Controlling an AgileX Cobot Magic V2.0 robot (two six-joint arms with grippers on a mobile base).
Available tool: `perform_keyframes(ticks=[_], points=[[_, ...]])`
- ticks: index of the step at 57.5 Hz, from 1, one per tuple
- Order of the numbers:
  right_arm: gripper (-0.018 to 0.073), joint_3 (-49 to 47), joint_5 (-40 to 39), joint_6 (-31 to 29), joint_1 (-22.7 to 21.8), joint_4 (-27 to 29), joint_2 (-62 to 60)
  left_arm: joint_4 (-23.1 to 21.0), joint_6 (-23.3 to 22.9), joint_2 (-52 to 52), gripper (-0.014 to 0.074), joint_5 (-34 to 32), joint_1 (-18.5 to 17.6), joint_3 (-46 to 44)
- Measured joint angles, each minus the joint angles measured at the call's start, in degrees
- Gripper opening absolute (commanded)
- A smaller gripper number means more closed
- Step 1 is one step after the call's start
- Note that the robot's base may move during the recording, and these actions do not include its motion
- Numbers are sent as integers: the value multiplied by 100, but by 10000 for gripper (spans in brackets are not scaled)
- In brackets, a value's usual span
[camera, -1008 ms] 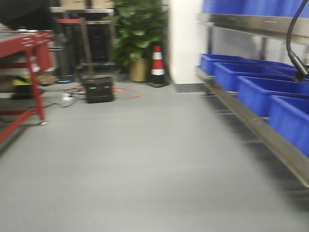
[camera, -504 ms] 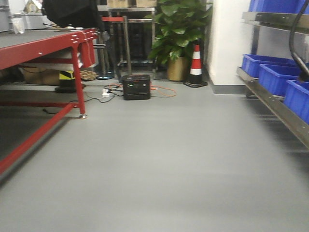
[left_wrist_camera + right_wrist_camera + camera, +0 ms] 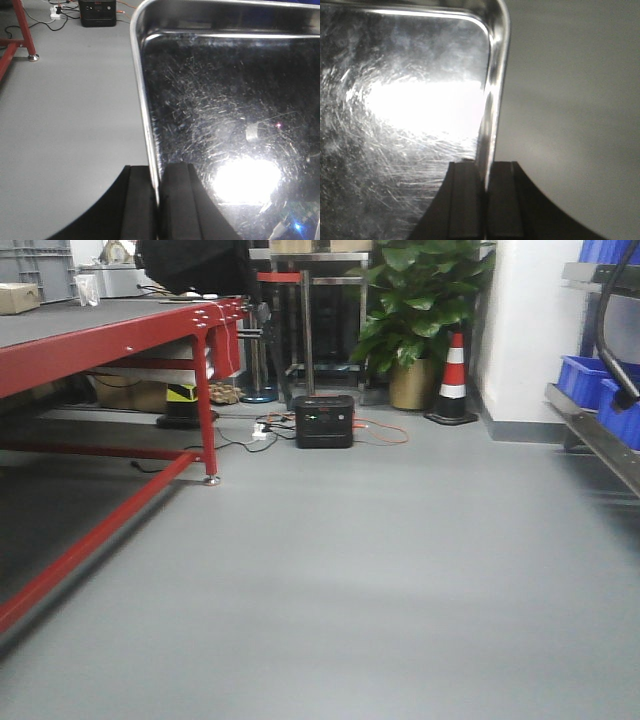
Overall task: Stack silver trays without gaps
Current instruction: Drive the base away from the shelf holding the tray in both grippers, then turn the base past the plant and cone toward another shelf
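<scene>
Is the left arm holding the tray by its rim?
Yes, the left jaws are shut on the rim of the tray, one on each side.

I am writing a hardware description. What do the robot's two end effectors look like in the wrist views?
The left end effector and the right end effector look alike: two flat, blocky black fingers with square tips, rising from a black base with a curved outline. No markings or cables show on them.

The silver tray (image 3: 225,125) is polished steel, mirror-bright but finely scratched, with a smooth rim. The left pincer (image 3: 159,202) and right pincer (image 3: 486,202) have matt black fingers. The floor (image 3: 380,570) is smooth, matt grey. The worktop (image 3: 100,340) frame is red-painted metal. The bins (image 3: 582,378) at the frame's right edge are blue plastic.
</scene>
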Motion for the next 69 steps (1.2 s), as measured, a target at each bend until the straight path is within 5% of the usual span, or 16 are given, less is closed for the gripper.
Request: perform_keyframes(ticks=[69], points=[[-79,0,0,0,0,0,0,0,0,0,-13,0,0,0]])
